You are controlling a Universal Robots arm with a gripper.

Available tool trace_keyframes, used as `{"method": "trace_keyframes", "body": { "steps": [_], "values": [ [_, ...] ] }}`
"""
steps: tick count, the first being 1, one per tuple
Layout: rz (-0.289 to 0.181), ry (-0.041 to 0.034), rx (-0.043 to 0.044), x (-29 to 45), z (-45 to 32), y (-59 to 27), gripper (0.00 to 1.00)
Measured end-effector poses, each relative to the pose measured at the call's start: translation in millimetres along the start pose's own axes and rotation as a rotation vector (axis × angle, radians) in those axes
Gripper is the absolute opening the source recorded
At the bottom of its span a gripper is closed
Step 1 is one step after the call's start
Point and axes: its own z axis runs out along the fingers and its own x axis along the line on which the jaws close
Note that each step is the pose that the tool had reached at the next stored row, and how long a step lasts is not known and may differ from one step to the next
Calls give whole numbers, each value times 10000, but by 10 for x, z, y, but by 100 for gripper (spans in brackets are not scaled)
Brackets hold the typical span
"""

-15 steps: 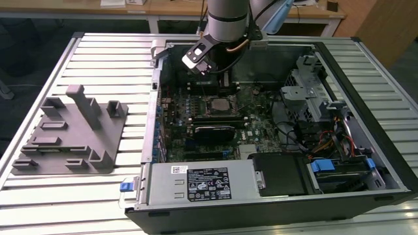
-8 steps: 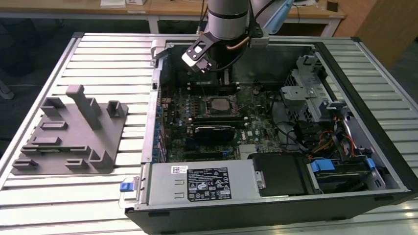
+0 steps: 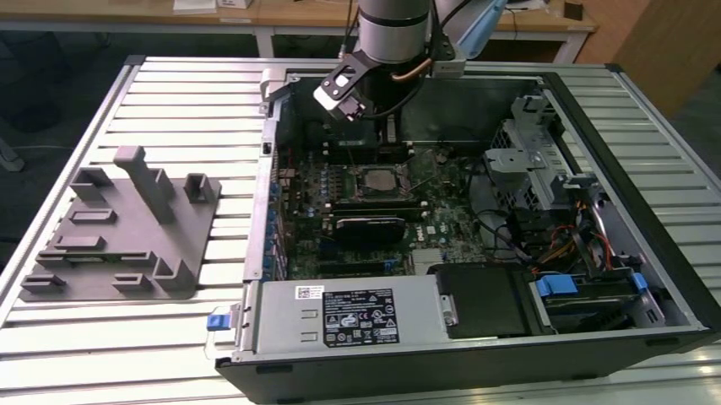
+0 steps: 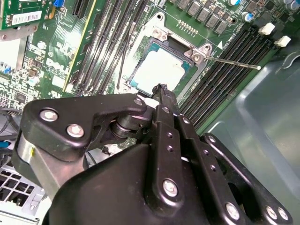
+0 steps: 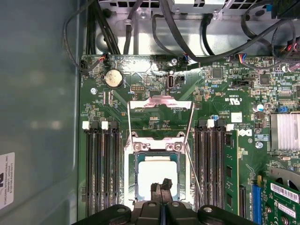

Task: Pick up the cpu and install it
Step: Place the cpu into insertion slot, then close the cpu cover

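Fragility matters more than weight here: the cpu [image 5: 157, 172] is a small, flat, stiff chip, surely light, with a smooth metal lid that pads would slide on and an underside I judge easily damaged. The safe hold is across two opposite edges, kept level, never pressing on the face.

It lies flat inside the socket [image 5: 135, 183] on the motherboard [image 5: 154, 122]. As far as both wrist views show, it sits square in the frame, so it looks seated rather than waiting to be lifted.

The hand [image 5: 161, 183] hangs right over one edge of the chip, its two fingers pressed together with nothing between them. Whether the tips touch the lid I cannot tell.

Room is tight:
- The load plate [image 5: 159, 105] stands swung open just beyond the socket.
- A thin lever [image 4: 234, 63] juts out over the memory slots [image 5: 101, 168], which flank the socket on both sides.
- The metal wall of the case [image 5: 37, 117] rises past one bank of slots.
- Cables hang near the board's far edge.

Straight up looks to be the only free direction.

In the exterior view the arm [image 3: 389, 34] reaches down into the open case, which rests on a slatted table [image 3: 169, 93]. A grey fixture [image 3: 124, 228] stands well apart at the exterior view's left
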Motion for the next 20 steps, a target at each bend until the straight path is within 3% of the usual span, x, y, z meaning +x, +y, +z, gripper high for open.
{"method": "trace_keyframes", "body": {
  "steps": [12,20],
  "values": [
    [0,2,3,-1,-9,0,11],
    [-1,5,1,-2,-110,5,11]
  ]
}}
